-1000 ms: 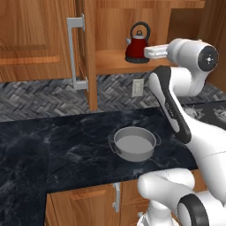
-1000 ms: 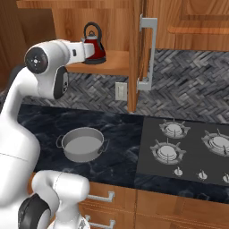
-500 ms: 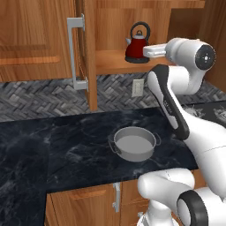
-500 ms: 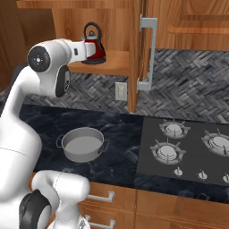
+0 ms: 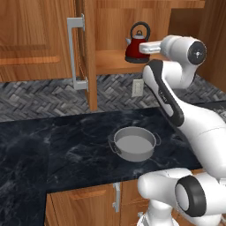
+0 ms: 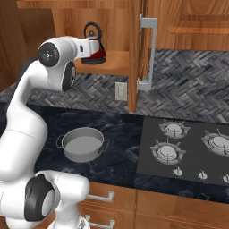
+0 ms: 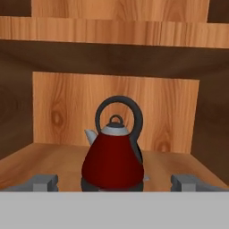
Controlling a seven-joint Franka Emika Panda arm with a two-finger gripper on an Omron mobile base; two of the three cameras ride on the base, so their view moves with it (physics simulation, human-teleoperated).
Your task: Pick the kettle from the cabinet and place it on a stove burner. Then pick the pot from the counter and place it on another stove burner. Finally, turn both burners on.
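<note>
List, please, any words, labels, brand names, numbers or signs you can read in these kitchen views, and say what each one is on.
None: no readable text shows in any view.
The kettle is plain dark red, with no brand or label.
The pot is bare steel.
The cabinet door and the counter carry no writing.
The stove knobs show no legible marks; they are too small to tell.

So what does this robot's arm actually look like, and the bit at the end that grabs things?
The arm is built of smooth, glossy white rounded segments, with dark grey to black round caps and bands at the joints. No cables show on it. It rises from a bulky white base with a big dark disc. The gripper ends in two small grey, blocky fingertips set wide apart.
</note>
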